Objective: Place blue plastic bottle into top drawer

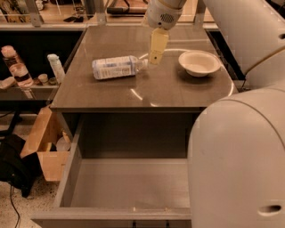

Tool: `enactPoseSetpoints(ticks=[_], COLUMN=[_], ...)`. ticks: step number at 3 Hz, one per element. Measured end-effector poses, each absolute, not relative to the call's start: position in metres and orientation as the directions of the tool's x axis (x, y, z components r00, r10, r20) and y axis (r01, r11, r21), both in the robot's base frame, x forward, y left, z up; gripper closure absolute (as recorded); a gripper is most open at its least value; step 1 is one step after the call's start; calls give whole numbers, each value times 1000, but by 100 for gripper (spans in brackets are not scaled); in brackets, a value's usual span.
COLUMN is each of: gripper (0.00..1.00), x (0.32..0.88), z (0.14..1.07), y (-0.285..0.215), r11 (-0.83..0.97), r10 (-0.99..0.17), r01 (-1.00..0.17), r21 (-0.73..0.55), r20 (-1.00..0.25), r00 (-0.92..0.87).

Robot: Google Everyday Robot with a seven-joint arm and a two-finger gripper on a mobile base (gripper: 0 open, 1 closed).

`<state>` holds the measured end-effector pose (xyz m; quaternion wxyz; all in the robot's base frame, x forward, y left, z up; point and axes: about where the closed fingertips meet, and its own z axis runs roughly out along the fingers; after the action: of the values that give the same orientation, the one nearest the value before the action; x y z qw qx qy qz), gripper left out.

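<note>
One arm (165,12) hangs over the table (178,91), gripper (155,57) beside the blue plastic bottle (115,67); it is empty, but whether open or closed cannot be told; bowl (199,63) nearby.

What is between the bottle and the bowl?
The gripper hangs there, close by the bottle cap. From it, bare table runs on to the bowl, as the camera view shows.
</note>
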<state>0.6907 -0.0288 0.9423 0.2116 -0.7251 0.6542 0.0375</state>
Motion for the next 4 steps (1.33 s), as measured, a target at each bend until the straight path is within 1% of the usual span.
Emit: enactPoseSetpoints(ticks=[2,3,4], gripper=[0,0,0], x=[713,719,722], z=[944,940,936], y=[-10,14,34], r11=[-108,-159,-181], r10=[-901,-873,-869], r01=[-948,-945,-945], r21=[-299,-286,-271], r20=[-373,-406,-406], r00=[221,270,283])
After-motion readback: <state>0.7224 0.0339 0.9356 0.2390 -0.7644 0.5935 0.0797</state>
